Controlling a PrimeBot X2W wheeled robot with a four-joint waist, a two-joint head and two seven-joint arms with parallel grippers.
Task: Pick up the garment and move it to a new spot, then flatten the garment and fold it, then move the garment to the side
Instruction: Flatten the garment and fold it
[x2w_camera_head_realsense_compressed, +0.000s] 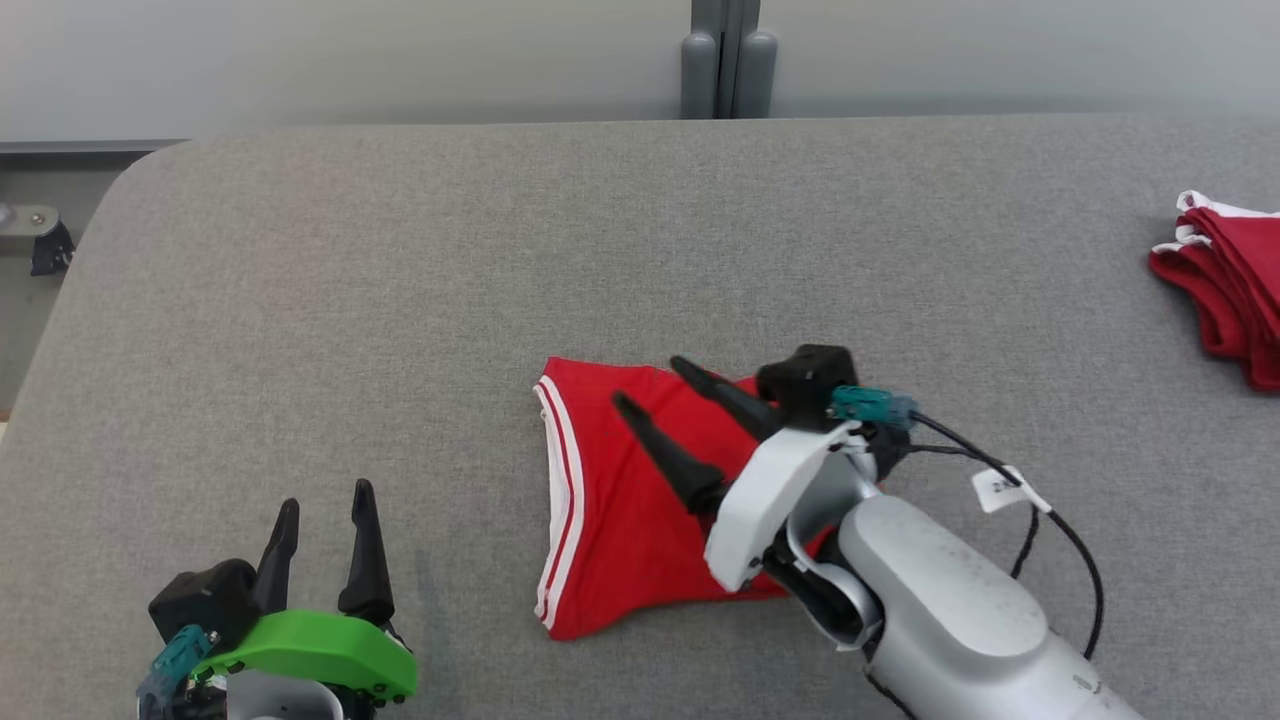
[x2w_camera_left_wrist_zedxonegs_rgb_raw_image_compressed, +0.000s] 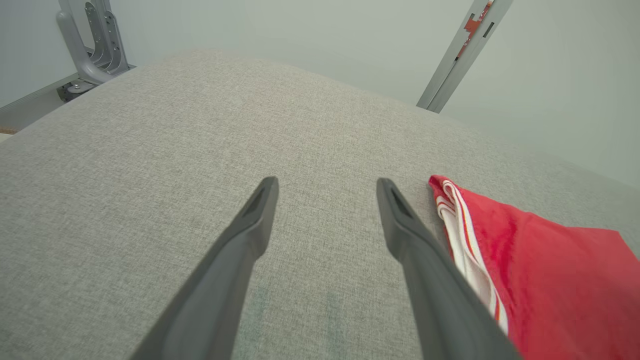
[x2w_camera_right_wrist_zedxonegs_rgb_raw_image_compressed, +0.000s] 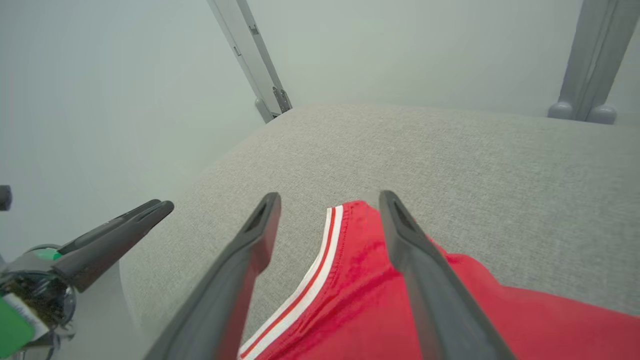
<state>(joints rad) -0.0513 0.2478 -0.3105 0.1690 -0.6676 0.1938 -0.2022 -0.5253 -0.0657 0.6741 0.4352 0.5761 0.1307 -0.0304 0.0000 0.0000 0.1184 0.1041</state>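
The garment (x2w_camera_head_realsense_compressed: 620, 500) is red with white stripes along its left edge and lies folded on the grey table (x2w_camera_head_realsense_compressed: 400, 300), near the middle. My right gripper (x2w_camera_head_realsense_compressed: 650, 382) hovers over it, open, fingers pointing up-left with nothing between them. The right wrist view has the garment (x2w_camera_right_wrist_zedxonegs_rgb_raw_image_compressed: 360, 300) under the spread fingers (x2w_camera_right_wrist_zedxonegs_rgb_raw_image_compressed: 252, 250) of the right gripper (x2w_camera_right_wrist_zedxonegs_rgb_raw_image_compressed: 327, 200). At the lower left my left gripper (x2w_camera_head_realsense_compressed: 325, 502) stands open, apart from the cloth. In the left wrist view the left gripper (x2w_camera_left_wrist_zedxonegs_rgb_raw_image_compressed: 325, 185) is over bare table, with the garment (x2w_camera_left_wrist_zedxonegs_rgb_raw_image_compressed: 540, 280) just to its right.
A stack of other red cloth (x2w_camera_head_realsense_compressed: 1225, 280) with white trim lies at the table's right edge. A grey post (x2w_camera_head_realsense_compressed: 728, 60) rises behind the far edge. The table's rounded left corner (x2w_camera_head_realsense_compressed: 130, 180) drops off to the floor. A black cable (x2w_camera_head_realsense_compressed: 1050, 520) trails from the right wrist.
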